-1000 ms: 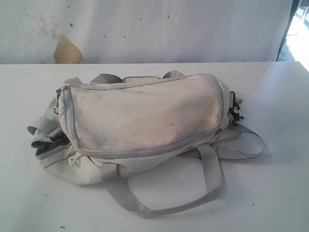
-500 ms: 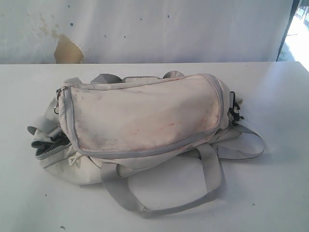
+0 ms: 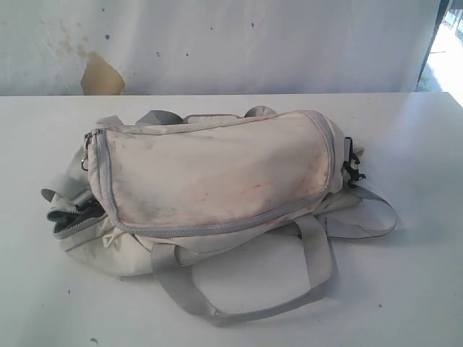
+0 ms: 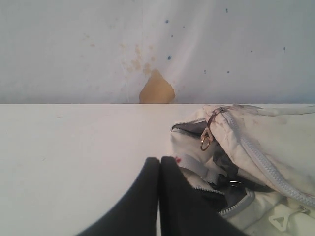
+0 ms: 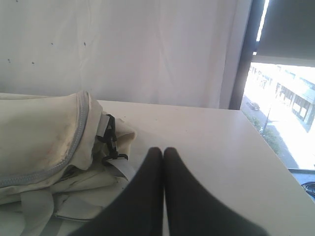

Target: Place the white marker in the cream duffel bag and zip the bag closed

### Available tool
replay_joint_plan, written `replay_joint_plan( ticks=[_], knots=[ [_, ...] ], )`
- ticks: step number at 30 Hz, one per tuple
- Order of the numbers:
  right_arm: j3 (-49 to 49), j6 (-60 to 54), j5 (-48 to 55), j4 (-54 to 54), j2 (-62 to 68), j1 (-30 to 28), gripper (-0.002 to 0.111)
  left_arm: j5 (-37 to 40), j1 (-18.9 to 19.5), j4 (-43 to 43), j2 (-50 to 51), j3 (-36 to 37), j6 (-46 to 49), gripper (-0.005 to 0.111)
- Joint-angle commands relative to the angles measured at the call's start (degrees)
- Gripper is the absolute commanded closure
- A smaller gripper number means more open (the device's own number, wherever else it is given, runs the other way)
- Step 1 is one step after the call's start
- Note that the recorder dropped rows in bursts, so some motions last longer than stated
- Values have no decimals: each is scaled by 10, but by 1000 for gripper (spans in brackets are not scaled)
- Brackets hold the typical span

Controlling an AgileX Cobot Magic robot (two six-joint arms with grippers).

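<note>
The cream duffel bag point(image 3: 217, 173) lies on its side in the middle of the white table point(image 3: 405, 289), stained with reddish and grey smudges. Its long grey zipper point(image 3: 217, 225) looks closed, while a small end pocket point(image 3: 72, 215) at the left gapes open. The white marker is out of view. In the left wrist view my left gripper point(image 4: 159, 160) is shut and empty, close to the bag's open end pocket point(image 4: 221, 189). The right wrist view has my right gripper point(image 5: 163, 150) shut and empty beside the bag's other end point(image 5: 59, 132). Neither gripper shows in the exterior view.
A grey webbing handle point(image 3: 239, 289) loops out over the table in front of the bag. Black clips point(image 3: 351, 170) hang at the bag's right end. A white wall with a tan patch point(image 3: 100, 76) stands behind the table. The right wrist view shows a window point(image 5: 283, 108) past the table edge.
</note>
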Motion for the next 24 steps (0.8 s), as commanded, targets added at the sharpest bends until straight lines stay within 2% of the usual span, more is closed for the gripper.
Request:
replay_joint_plan(
  ticks=[1, 24],
  knots=[
    [3, 1, 2, 1, -2, 2, 108, 1, -4, 2, -2, 2, 1, 107],
    [3, 14, 2, 1, -2, 2, 108, 1, -4, 2, -2, 2, 0, 107]
  ],
)
